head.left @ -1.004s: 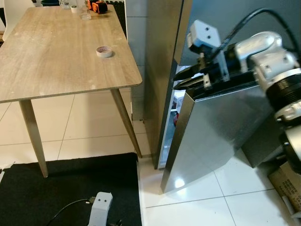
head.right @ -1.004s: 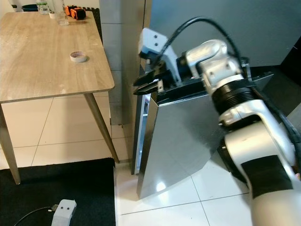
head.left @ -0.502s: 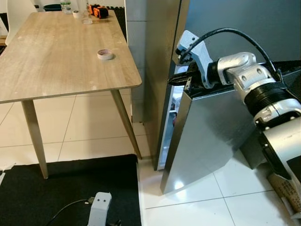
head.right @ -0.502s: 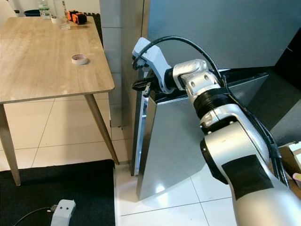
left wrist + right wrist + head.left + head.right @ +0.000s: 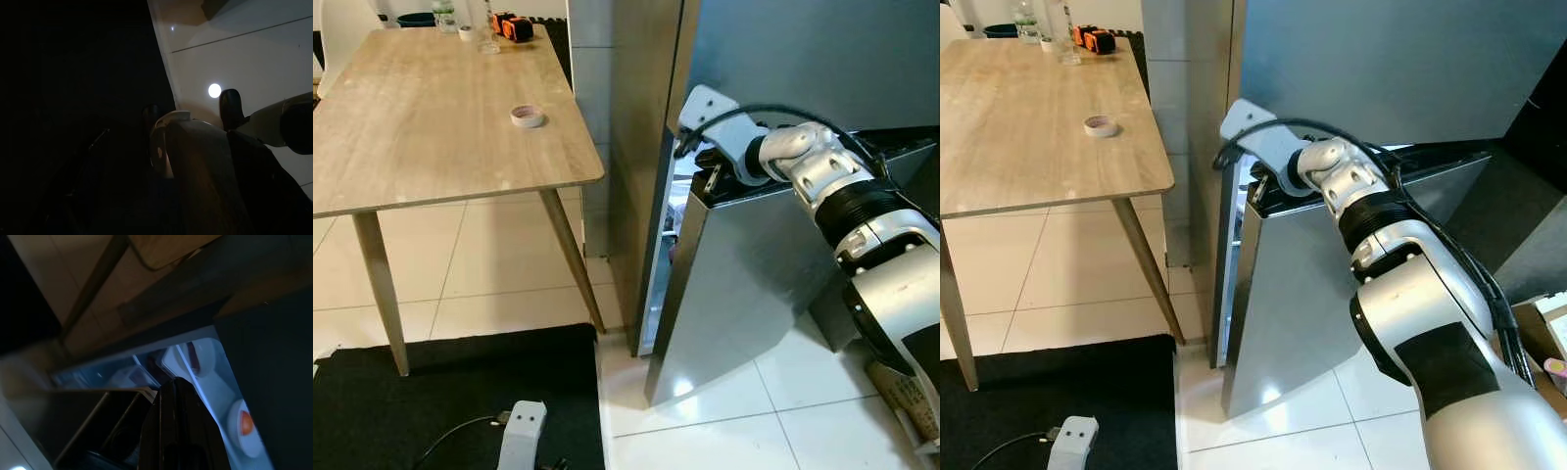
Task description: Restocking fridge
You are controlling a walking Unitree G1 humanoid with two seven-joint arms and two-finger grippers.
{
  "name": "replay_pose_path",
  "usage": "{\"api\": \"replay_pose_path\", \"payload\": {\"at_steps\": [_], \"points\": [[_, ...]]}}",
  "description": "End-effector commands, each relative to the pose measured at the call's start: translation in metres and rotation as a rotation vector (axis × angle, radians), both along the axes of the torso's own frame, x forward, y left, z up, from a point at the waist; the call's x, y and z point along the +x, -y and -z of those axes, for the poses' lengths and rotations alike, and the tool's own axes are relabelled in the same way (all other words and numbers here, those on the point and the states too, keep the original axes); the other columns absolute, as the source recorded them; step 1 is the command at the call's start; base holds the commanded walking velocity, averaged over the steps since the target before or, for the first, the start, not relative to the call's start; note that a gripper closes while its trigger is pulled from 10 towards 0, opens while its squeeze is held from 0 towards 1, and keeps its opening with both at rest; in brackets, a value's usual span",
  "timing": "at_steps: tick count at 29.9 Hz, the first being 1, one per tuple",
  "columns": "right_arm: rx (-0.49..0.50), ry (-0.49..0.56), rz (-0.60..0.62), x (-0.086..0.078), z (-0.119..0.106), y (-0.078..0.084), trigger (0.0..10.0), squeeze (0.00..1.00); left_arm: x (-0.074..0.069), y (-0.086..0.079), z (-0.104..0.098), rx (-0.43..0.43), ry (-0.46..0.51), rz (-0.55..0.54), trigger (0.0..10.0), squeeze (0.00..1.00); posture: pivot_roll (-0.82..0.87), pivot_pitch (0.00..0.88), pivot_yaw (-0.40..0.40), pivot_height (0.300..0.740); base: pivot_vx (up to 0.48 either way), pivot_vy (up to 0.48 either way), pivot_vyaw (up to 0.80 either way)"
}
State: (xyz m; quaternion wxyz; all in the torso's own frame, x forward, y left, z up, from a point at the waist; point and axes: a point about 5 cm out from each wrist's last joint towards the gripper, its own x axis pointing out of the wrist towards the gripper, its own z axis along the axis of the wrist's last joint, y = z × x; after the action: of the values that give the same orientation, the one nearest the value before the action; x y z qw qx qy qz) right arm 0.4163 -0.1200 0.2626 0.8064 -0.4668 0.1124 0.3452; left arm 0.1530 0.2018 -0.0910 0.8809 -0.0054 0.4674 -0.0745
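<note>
My right gripper [image 5: 173, 396], fingers pressed together, sits at the top edge of the fridge door [image 5: 744, 284]. The door stands ajar, tall axis upright, swung toward me beside the wooden table [image 5: 431, 127].

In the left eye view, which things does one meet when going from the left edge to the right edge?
Wooden table → roll of tape → fridge door, slightly open → right gripper at the door's top edge → cardboard box on the floor.

Table [image 5: 431, 127] left — fridge [image 5: 754, 284] right.
</note>
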Motion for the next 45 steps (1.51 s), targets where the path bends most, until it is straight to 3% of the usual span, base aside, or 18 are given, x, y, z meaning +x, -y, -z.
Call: {"api": "replay_pose_path", "payload": {"at_steps": [1,2,3,5,6,8,9,10,13,17,23,24,27,31,33,38,41,45], "points": [[-0.143,-0.124,0.007,-0.005,0.033,0.018,10.0,0.0,-0.004,0.008,0.003,-0.017,-0.018,-0.006,10.0,0.0,0.01,0.0,-0.102,0.74,0.0,0.0,0.0],[-0.143,-0.124,0.007,-0.005,0.033,0.018,10.0,0.0,-0.004,0.008,0.003,-0.017,-0.018,-0.006,10.0,0.0,0.01,0.0,-0.102,0.74,0.0,0.0,0.0],[-0.349,-0.211,-0.064,-0.013,0.045,0.039,10.0,0.0,-0.005,0.009,0.004,-0.019,-0.02,-0.008,10.0,0.0,0.01,0.0,-0.103,0.74,0.0,0.0,0.0],[-0.424,-0.258,-0.093,-0.016,0.049,0.048,10.0,0.0,-0.005,0.01,0.004,-0.02,-0.021,-0.008,10.0,0.0,0.01,0.0,-0.103,0.74,0.0,0.0,0.0],[-0.522,-0.371,-0.147,-0.025,0.052,0.065,10.0,0.0,-0.005,0.01,0.004,-0.022,-0.023,-0.009,10.0,0.0,0.01,0.0,-0.104,0.74,0.0,0.0,0.0],[-0.522,-0.371,-0.147,-0.025,0.052,0.065,10.0,0.0,-0.005,0.01,0.004,-0.022,-0.023,-0.009,10.0,0.0,0.01,0.0,-0.104,0.74,0.0,0.0,0.0],[-0.542,-0.414,-0.167,-0.028,0.051,0.071,10.0,0.0,-0.006,0.011,0.004,-0.022,-0.023,-0.01,10.0,0.0,0.01,0.0,-0.104,0.74,0.0,0.0,0.0],[-0.593,-0.503,-0.189,-0.035,0.043,0.09,10.0,0.0,-0.006,0.011,0.004,-0.024,-0.026,-0.009,10.0,0.0,0.0,0.0,-0.1,0.74,0.0,0.0,0.0],[-0.643,-0.541,-0.162,-0.039,0.033,0.107,10.0,0.0,-0.007,0.011,0.005,-0.025,-0.028,-0.007,10.0,0.0,-0.01,0.0,-0.096,0.74,0.0,0.0,0.0],[-0.71,-0.482,-0.044,-0.038,0.012,0.129,10.0,0.0,-0.007,0.01,0.005,-0.022,-0.032,-0.001,10.0,0.0,-0.02,0.0,-0.09,0.74,0.0,0.0,0.0],[-0.576,-0.401,-0.068,-0.035,-0.005,0.118,10.0,0.0,-0.008,0.009,0.005,-0.016,-0.035,0.006,10.0,0.0,-0.02,0.0,-0.088,0.74,0.0,0.0,0.0],[-0.51,-0.403,-0.132,-0.035,-0.007,0.109,10.0,0.0,-0.008,0.008,0.005,-0.014,-0.035,0.007,10.0,0.0,-0.02,0.0,-0.086,0.74,0.0,0.0,0.0],[-0.479,-0.407,-0.167,-0.036,-0.007,0.105,10.0,0.0,-0.008,0.008,0.005,-0.014,-0.036,0.007,10.0,0.0,-0.02,0.0,-0.086,0.74,0.0,0.0,0.0],[-0.295,-0.446,-0.357,-0.044,-0.004,0.083,10.0,0.0,-0.009,0.008,0.005,-0.015,-0.039,0.004,10.0,0.0,-0.01,0.0,-0.085,0.74,0.0,0.0,0.0],[-0.21,-0.479,-0.416,-0.048,0.01,0.076,10.0,0.0,-0.009,0.009,0.005,-0.015,-0.041,0.004,10.0,0.0,-0.01,0.0,-0.085,0.74,0.0,0.0,0.0],[-0.113,-0.507,-0.39,-0.051,0.056,0.071,10.0,0.0,-0.011,0.009,0.006,-0.016,-0.043,0.004,10.0,0.0,-0.01,0.0,-0.087,0.74,0.0,0.0,0.0],[0.02,-0.54,-0.178,-0.059,0.125,0.076,10.0,0.0,-0.012,0.009,0.006,-0.016,-0.045,-0.003,10.0,0.0,-0.01,0.0,-0.088,0.74,0.0,0.0,0.0],[0.047,-0.58,-0.077,-0.072,0.16,0.083,10.0,0.0,-0.012,0.009,0.007,-0.012,-0.046,-0.003,10.0,0.0,-0.01,0.0,-0.087,0.74,0.0,0.0,0.0]]}}
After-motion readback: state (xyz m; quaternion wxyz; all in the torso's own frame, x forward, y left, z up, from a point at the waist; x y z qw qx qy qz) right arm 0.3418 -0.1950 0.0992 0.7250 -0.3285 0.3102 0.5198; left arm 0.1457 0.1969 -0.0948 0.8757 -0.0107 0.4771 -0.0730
